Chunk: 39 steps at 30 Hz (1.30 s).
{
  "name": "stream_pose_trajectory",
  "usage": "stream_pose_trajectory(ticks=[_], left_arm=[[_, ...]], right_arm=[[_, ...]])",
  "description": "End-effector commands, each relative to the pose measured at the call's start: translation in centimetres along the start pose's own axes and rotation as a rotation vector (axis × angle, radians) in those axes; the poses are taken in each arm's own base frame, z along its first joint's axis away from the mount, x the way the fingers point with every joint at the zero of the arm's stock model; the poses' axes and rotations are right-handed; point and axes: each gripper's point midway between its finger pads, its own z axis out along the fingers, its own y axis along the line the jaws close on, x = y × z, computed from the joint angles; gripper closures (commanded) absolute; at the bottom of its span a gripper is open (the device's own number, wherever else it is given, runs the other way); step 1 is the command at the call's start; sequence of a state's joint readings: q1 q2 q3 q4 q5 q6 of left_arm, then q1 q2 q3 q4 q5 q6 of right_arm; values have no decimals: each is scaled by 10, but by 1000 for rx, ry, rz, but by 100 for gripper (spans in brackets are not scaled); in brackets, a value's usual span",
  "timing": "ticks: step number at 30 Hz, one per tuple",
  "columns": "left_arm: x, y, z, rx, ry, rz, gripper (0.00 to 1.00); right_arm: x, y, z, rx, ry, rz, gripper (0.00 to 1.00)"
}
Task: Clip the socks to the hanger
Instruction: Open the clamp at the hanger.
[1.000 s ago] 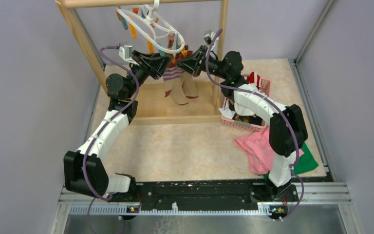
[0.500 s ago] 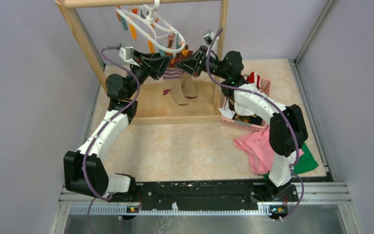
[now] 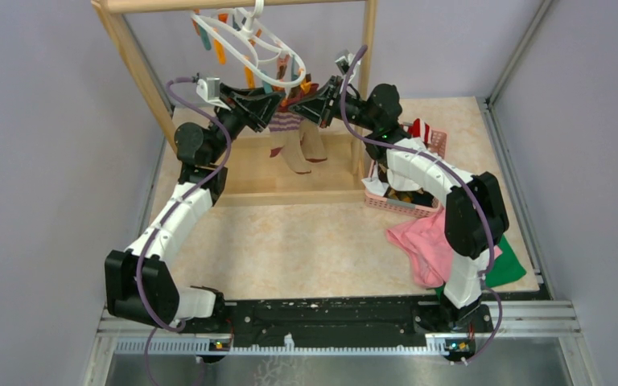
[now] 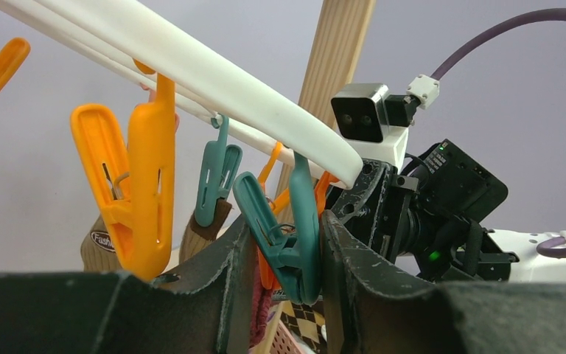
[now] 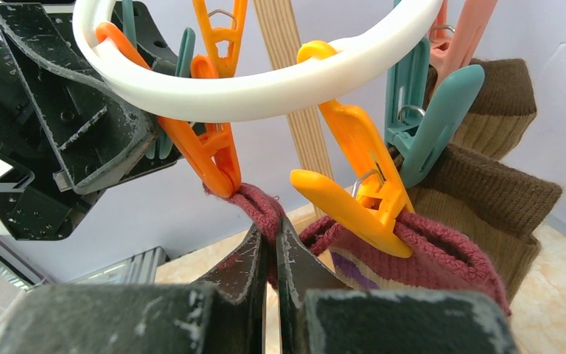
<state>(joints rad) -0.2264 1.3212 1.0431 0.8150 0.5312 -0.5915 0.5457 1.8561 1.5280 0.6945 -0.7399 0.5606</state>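
Nearest your arm bases, on the right, the pink cloth [image 3: 418,241] lies beside the green cloth [image 3: 508,269], with the pink basket [image 3: 406,206] just behind them. Further out, both of your arms reach up under the wooden rack [image 3: 141,64] to the hanger [image 3: 245,48]. Your left gripper [image 4: 284,247] is clamped on a teal clip [image 4: 304,221], with a finger against each side of it. Your right gripper [image 5: 273,247] is pinched tight on the maroon cuff of the striped sock [image 5: 435,254], just below an orange clip [image 5: 214,155] that bites the same cuff. Beyond it, brown socks [image 5: 486,199] hang from a teal peg [image 5: 431,118].
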Motion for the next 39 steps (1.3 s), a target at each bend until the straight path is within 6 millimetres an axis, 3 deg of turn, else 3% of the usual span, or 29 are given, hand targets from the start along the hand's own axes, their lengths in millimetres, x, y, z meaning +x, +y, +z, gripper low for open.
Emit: stream_pose_trajectory(ticks=[1, 14, 17, 24, 29, 36, 39], left_arm=[[-2, -20, -5, 70, 14, 37, 59], [1, -27, -5, 114, 28, 25, 39], [3, -33, -12, 141, 27, 35, 33], [11, -37, -36, 89, 33, 40, 28], [8, -51, -51, 82, 30, -36, 25], [-2, -75, -38, 61, 42, -216, 23], [-7, -72, -29, 1, 40, -236, 21]], right_arm=[[-32, 11, 1, -32, -56, -69, 100], [-32, 11, 0, -26, -51, -77, 100], [-30, 10, -2, -19, -47, -78, 100], [-26, 4, -3, -2, -39, -87, 100], [-22, 0, -1, 3, -35, -82, 100], [-21, -5, -1, 15, -35, -80, 100], [-21, -5, 0, 14, -35, -78, 100]])
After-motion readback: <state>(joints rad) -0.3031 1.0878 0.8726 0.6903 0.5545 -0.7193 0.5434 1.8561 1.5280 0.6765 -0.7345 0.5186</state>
